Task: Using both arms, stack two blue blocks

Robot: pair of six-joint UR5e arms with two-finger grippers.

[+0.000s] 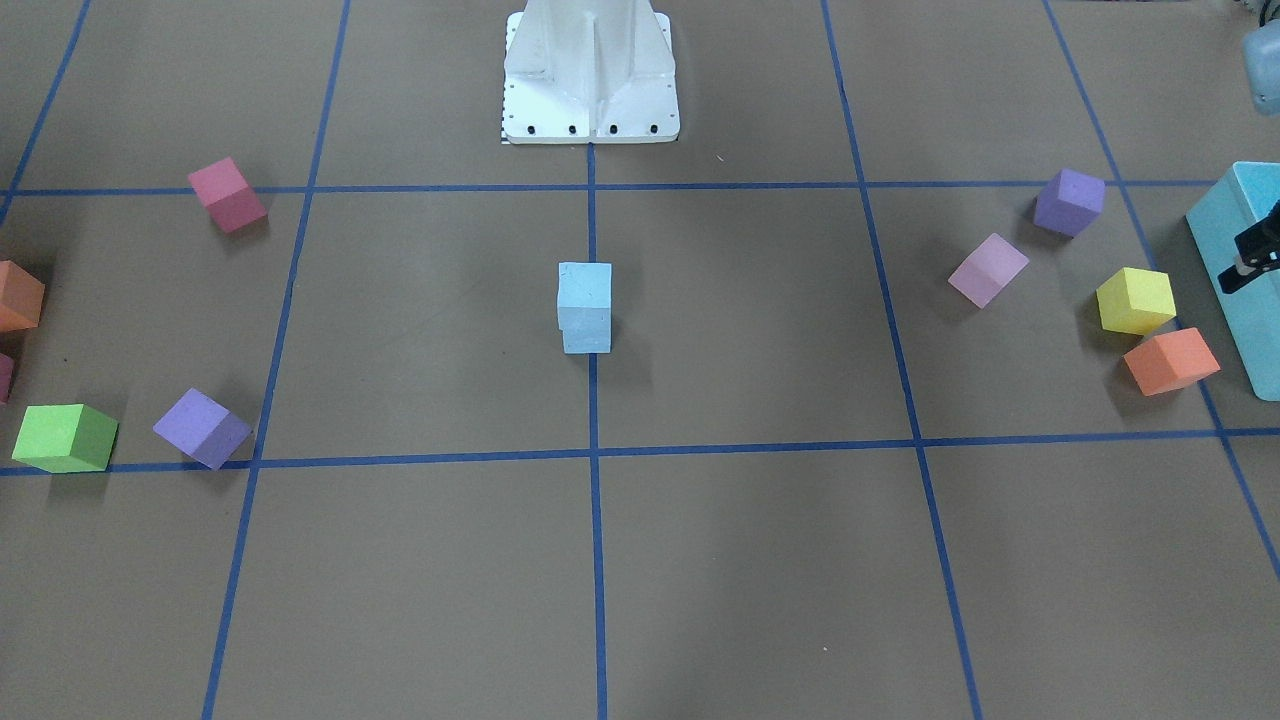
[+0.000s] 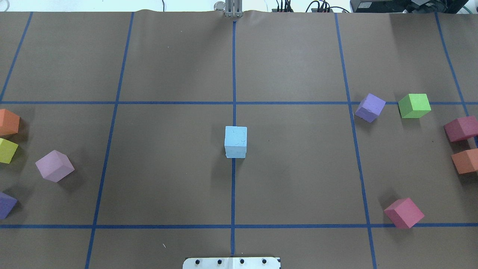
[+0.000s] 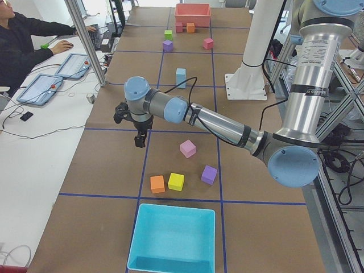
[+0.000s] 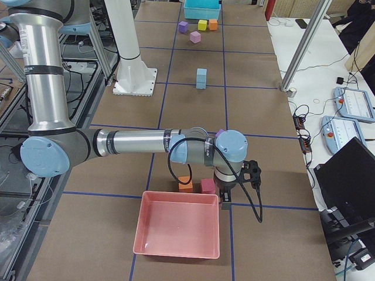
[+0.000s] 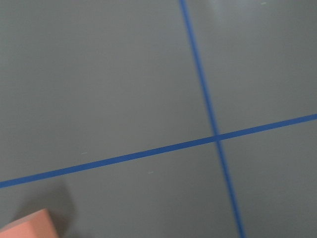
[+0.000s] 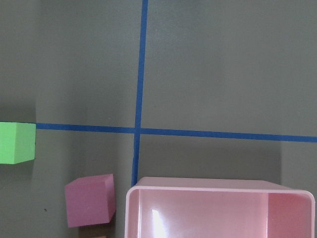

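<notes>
Two sky-blue blocks stand stacked at the table's centre, on the middle tape line: the upper block point(image 1: 585, 285) sits squarely on the lower block point(image 1: 586, 335). The stack also shows in the overhead view point(image 2: 235, 138) and both side views point(image 3: 181, 78) point(image 4: 201, 78). Neither gripper touches it. My left gripper point(image 3: 139, 139) hangs over the table's left end, far from the stack; only a black part of it point(image 1: 1255, 255) shows at the front view's edge, and I cannot tell if it is open. My right gripper point(image 4: 225, 198) hangs over the right end, state unclear.
A turquoise box point(image 3: 170, 239) stands at the left end, with orange point(image 1: 1170, 360), yellow point(image 1: 1135, 300), pink point(image 1: 988, 270) and purple point(image 1: 1068, 202) cubes near it. A pink tray point(image 4: 179, 228) stands at the right end beside green point(image 2: 413, 105), purple point(image 2: 369, 107) and magenta point(image 2: 404, 213) cubes. The white pedestal point(image 1: 590, 70) is at the back.
</notes>
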